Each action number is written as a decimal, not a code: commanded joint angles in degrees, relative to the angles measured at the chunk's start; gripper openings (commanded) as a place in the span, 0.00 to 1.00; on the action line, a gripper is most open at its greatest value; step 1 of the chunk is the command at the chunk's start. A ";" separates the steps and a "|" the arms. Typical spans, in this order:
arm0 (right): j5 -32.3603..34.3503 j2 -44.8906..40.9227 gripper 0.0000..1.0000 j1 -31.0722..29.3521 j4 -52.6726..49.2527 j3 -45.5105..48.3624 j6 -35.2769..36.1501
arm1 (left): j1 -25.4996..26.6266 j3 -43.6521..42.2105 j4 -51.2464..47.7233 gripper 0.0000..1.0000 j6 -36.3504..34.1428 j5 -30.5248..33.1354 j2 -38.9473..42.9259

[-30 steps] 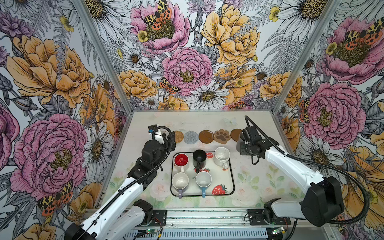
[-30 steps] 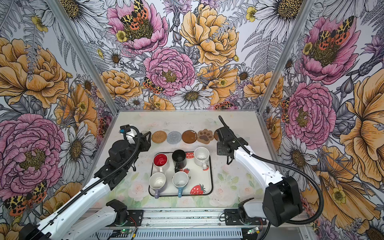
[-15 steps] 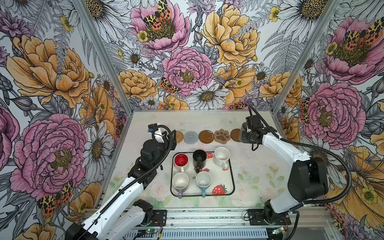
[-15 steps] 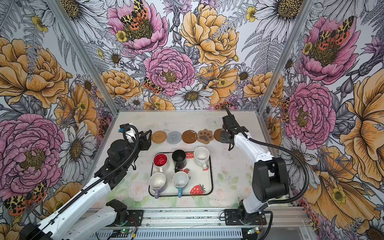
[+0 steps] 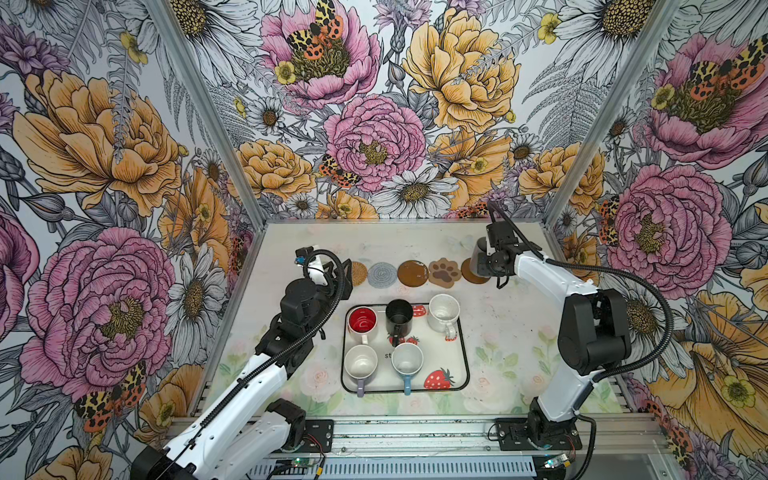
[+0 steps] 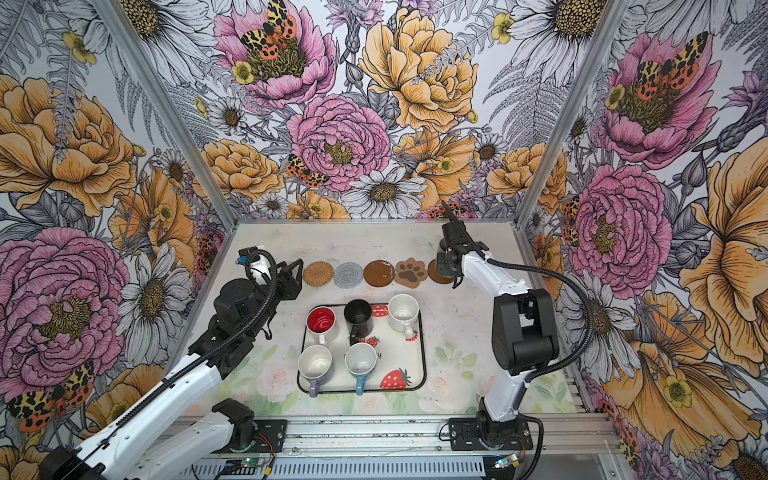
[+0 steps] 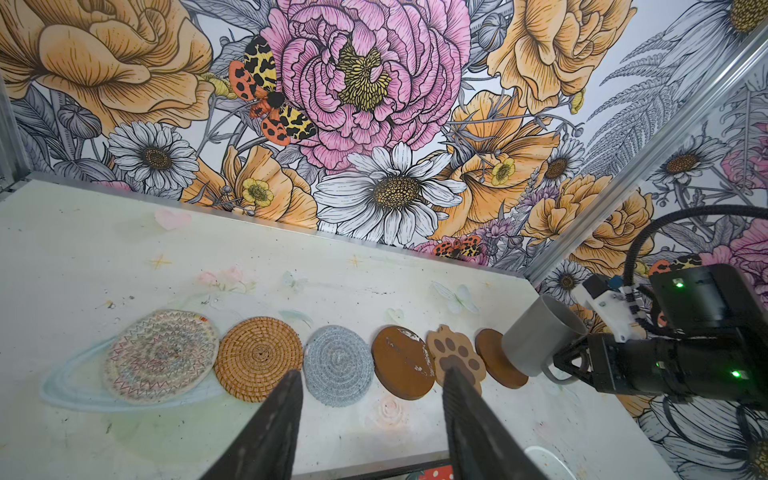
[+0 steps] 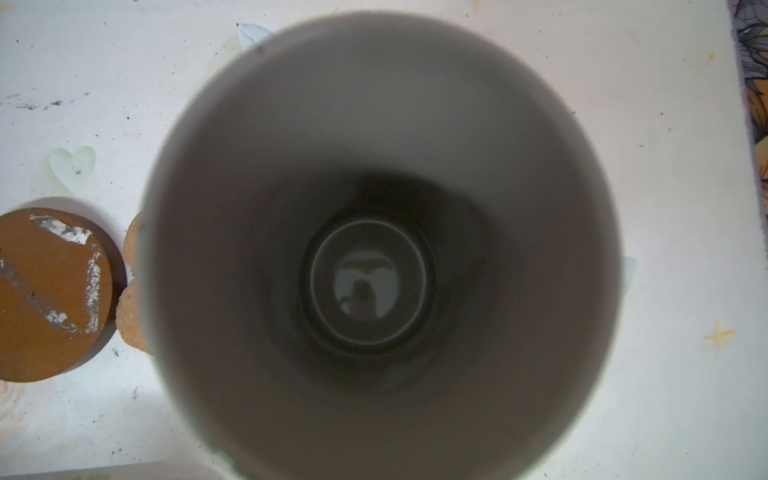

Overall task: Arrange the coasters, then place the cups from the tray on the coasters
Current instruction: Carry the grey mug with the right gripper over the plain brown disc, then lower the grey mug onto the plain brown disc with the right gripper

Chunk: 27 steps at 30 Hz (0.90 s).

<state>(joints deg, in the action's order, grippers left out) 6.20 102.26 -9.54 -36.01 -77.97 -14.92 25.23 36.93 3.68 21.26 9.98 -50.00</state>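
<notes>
The tall grey glazed mug [image 7: 540, 338] is held by its loop handle in the right gripper [image 7: 570, 360], whose jaws are closed on that handle. It is poised over the plain brown disc coaster [image 7: 492, 359] at the right end of the row. Its base is not yet down.

The step is judged best done if the mug is kept upright, centred over the disc and lowered straight. The disc looks scarcely wider than the base, and the tan paw-shaped coaster [image 7: 455, 353] lies just beside it. The grip should be released only once the weight is borne by the coaster.

The left gripper [image 7: 372, 374] is held with jaws apart and empty, near the left end of the row.

Textures differ along the row: a coiled tan rattan mat [image 7: 259, 359] is ribbed, a grey spiral rope mat [image 7: 338, 365] looks soft, and a scuffed brown disc [image 7: 401, 361] is hard and flat. Five smooth mugs [image 5: 444, 318] are left on the cream strawberry-printed tray [image 5: 444, 353].
</notes>
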 commanded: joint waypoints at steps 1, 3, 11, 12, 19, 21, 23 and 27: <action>0.16 -0.07 0.00 -0.05 5.33 -3.84 1.51 | -0.62 -0.63 2.11 0.56 0.98 -1.25 -0.26; 0.01 0.39 0.00 -0.08 5.34 -4.11 1.71 | -0.60 -0.54 2.10 0.56 0.98 -1.42 -0.41; -0.44 1.87 0.00 -0.14 5.51 -4.60 2.16 | -0.65 -0.45 2.23 0.56 1.03 -1.57 -0.67; -0.40 1.98 0.00 -0.14 5.52 -4.64 2.21 | -0.71 -0.45 2.25 0.56 0.99 -1.63 -0.63; -0.01 2.96 0.00 -0.17 5.51 -4.82 2.59 | -0.64 -0.45 2.07 0.56 0.90 -1.45 -0.54; 0.17 3.41 0.00 -0.13 5.52 -5.00 2.65 | -0.68 -0.49 2.12 0.56 0.90 -1.43 -0.55; 0.22 3.62 0.00 -0.16 5.51 -5.17 2.62 | -0.60 -0.45 2.03 0.56 0.81 -1.56 -0.56; -0.04 3.96 0.00 -0.19 5.51 -5.17 2.66 | -0.71 -0.45 1.85 0.56 0.81 -1.61 -0.59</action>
<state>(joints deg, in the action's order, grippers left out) 5.69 106.61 -9.54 -34.83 -79.96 -12.73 25.19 36.93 4.16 21.28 9.50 -50.52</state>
